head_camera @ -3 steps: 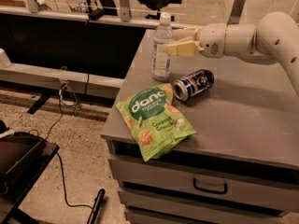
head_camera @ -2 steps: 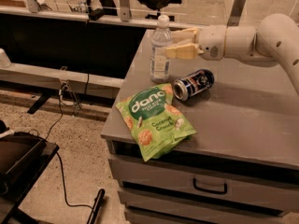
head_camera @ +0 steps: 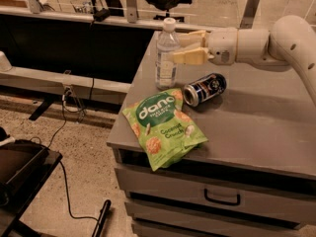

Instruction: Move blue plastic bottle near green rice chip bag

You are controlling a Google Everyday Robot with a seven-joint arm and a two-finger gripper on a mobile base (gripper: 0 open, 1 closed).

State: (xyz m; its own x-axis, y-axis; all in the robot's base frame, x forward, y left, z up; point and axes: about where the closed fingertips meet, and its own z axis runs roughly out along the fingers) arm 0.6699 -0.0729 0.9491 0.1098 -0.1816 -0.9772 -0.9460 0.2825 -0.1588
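Observation:
The blue plastic bottle (head_camera: 167, 58), clear with a white cap and pale label, stands upright at the table's back left. My gripper (head_camera: 178, 46) reaches in from the right, and its cream fingers (head_camera: 190, 57) are at the bottle's upper right side. The green rice chip bag (head_camera: 164, 127) lies flat at the table's front left corner. Its top edge is just in front of the bottle's base.
A blue-and-silver soda can (head_camera: 205, 88) lies on its side right of the bottle, beside the bag's top right corner. The grey table (head_camera: 261, 127) has drawers below. Cables and a dark object lie on the floor to the left.
The gripper and the bottle have shifted together slightly left and down, towards the bag. The bag and the can have not moved.

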